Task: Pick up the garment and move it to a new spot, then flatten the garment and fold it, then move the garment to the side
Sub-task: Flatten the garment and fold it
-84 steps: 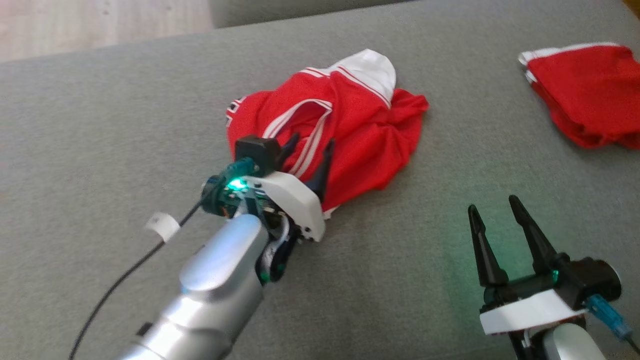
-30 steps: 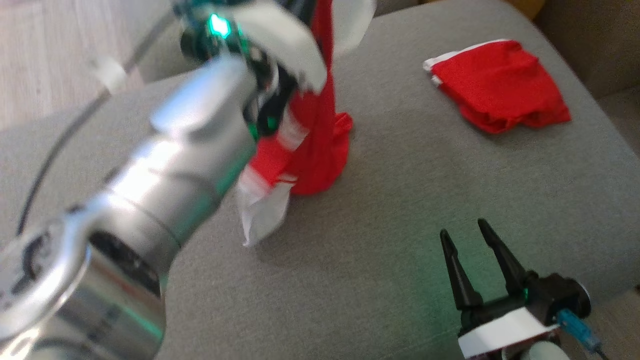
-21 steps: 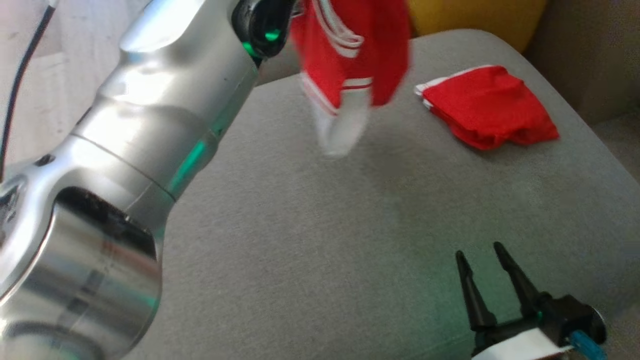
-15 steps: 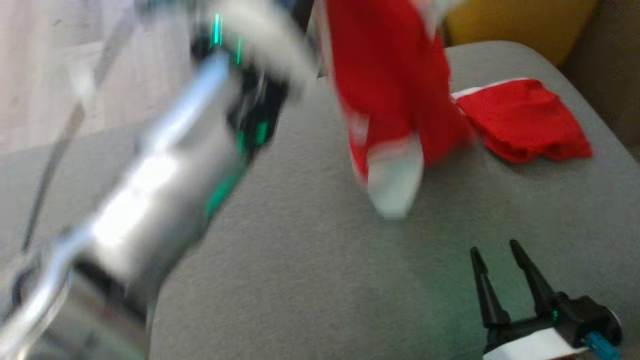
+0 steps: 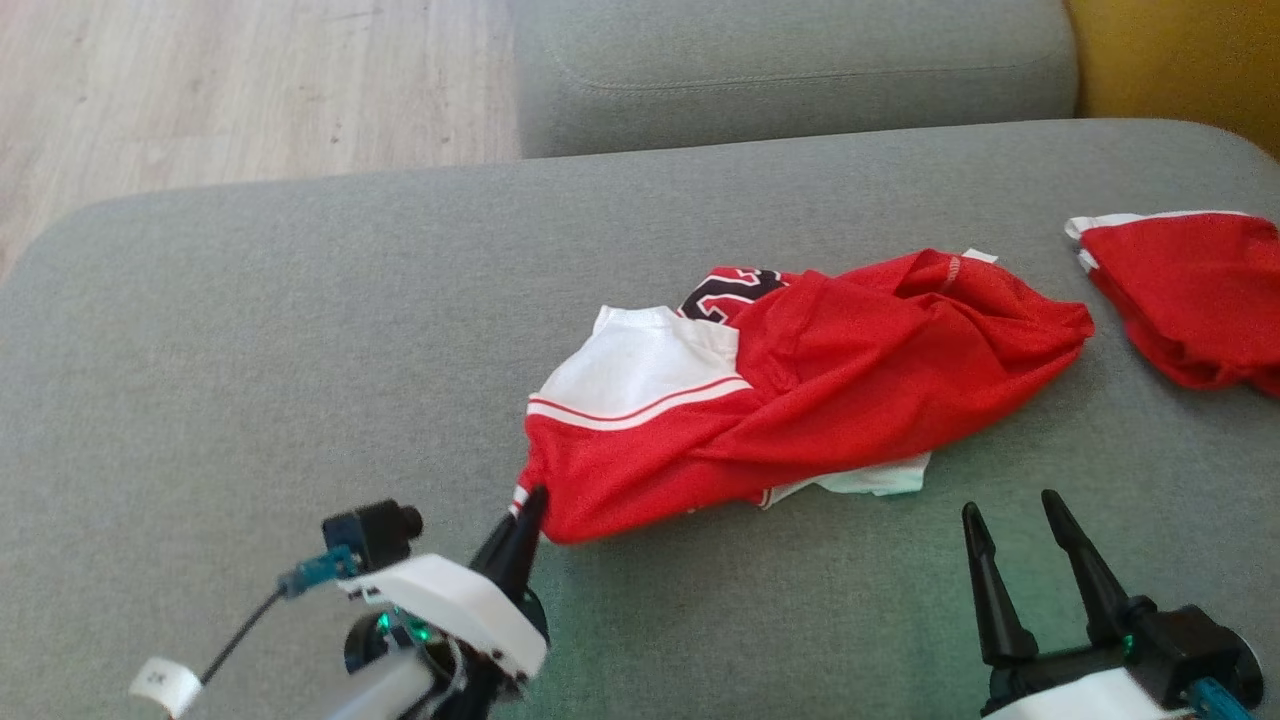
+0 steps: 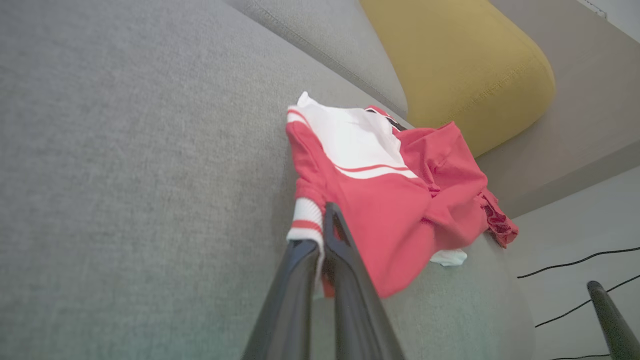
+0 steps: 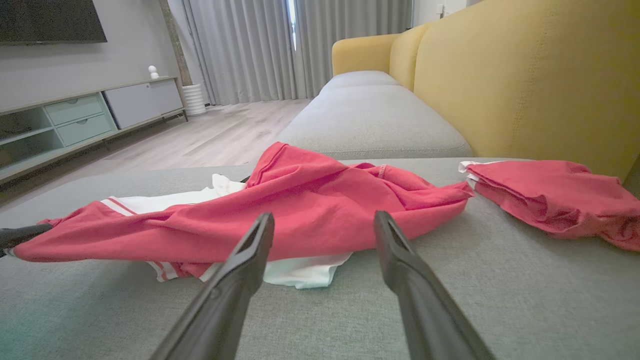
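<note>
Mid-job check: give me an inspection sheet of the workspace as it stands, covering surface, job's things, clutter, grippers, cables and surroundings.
Surface: grey sofa cushion, carrying both garments.
Job's things: red and white garment, crumpled on the cushion, not yet flattened.
Clutter: second red garment, bunched at the right edge, apart from the first.
Grippers: left gripper shut on the garment's near corner; right gripper open, holding nothing, short of the cloth.
Cables: black cable with a white tag, at the left wrist.
Surroundings: yellow backrest, wooden floor.
</note>
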Robot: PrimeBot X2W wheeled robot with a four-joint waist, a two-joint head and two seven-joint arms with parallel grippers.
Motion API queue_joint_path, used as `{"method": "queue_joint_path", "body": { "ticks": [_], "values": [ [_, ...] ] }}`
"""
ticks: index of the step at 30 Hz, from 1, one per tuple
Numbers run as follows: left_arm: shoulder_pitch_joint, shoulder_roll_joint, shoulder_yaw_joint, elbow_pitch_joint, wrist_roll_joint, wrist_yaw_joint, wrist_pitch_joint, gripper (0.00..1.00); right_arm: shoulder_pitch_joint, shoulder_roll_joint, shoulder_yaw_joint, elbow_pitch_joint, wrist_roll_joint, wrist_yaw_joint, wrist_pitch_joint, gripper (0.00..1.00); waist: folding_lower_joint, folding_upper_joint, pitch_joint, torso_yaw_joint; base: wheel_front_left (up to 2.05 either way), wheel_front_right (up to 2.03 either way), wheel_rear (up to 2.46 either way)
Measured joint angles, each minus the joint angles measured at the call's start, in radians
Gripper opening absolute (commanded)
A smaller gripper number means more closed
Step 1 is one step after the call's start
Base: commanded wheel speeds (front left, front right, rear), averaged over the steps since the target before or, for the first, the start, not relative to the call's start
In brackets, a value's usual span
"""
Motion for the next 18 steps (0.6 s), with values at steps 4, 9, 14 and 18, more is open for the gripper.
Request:
{"method": "queue_joint_path", "body": {
  "ticks": [4, 9, 14, 18],
  "values": [
    [0.032, 0.025, -0.033, -0.091, 0.007, 0.04, 0.006, 1.0, -0.001, 0.0, 0.001, 0.001, 0.0, 0.0, 0.0, 1.0, 0.0, 0.0, 0.006, 0.017, 0.0, 0.0, 0.0],
    [0.024, 0.125, -0.058, -0.209, 0.11, 0.135, 0.006, 1.0, -0.002, -0.002, 0.004, 0.001, 0.0, 0.0, 0.0, 1.0, 0.0, 0.0, 0.016, 0.011, 0.0, 0.0, 0.0],
    [-0.09, 0.246, -0.023, -0.287, 0.171, 0.188, 0.03, 1.0, -0.004, -0.006, 0.004, 0.0, 0.0, 0.0, 0.0, 1.0, 0.0, 0.0, 0.038, 0.006, 0.0, 0.0, 0.0],
    [-0.254, 0.279, -0.005, -0.289, 0.202, 0.174, 0.118, 1.0, -0.03, -0.01, 0.01, -0.003, 0.0, 0.0, 0.0, 1.0, 0.0, 0.0, 0.069, 0.001, 0.0, 0.0, 0.0]
  ]
}}
